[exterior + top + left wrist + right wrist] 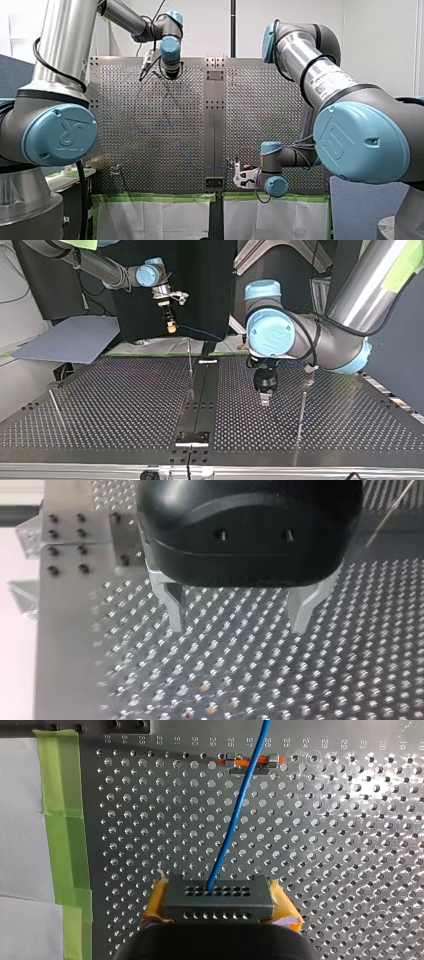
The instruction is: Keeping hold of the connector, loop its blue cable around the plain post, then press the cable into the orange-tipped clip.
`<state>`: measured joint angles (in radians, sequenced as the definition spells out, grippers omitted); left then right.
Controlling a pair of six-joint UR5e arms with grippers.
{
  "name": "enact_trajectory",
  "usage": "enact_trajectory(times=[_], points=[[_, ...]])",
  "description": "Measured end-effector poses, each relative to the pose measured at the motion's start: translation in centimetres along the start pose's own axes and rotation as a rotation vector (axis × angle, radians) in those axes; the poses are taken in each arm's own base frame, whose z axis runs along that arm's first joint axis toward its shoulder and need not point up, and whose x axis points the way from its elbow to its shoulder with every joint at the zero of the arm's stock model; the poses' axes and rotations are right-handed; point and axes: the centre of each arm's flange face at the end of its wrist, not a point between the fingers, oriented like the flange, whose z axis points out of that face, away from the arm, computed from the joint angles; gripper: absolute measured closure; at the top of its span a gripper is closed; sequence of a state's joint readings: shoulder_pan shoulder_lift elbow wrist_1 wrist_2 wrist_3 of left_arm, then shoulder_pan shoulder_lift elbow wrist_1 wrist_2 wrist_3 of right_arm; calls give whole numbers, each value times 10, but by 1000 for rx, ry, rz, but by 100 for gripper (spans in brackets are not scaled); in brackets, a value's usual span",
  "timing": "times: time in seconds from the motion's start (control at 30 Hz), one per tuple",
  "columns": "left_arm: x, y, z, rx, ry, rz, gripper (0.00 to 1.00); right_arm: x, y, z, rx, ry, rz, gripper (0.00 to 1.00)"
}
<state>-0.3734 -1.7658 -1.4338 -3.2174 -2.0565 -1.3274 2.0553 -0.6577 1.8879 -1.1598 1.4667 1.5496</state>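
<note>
Holding one grey connector (218, 897) in my right gripper (219, 914), clamped between its two yellow pads (285, 909), above the perforated table (350, 870) near one strip of green tape (65, 820). Trailing one blue cable (235, 815) from the connector ahead across one orange-tipped clip (251, 761); cannot tell whether seated there. Holding nothing in my left gripper (239, 616), its two metal fingers (175, 607) spread apart over the holes. Counting three thin posts (190, 371) in the top view, well apart.
</note>
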Motion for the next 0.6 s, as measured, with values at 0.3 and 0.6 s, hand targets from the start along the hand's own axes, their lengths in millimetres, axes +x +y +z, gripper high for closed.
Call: enact_trajectory(times=[0.3, 0.6], points=[[0, -19, 32, -32, -50, -27, 1, 0, 0, 0, 0, -3, 0, 100], [14, -20, 43, -64, -21, -11, 1, 0, 0, 0, 0, -2, 0, 100]])
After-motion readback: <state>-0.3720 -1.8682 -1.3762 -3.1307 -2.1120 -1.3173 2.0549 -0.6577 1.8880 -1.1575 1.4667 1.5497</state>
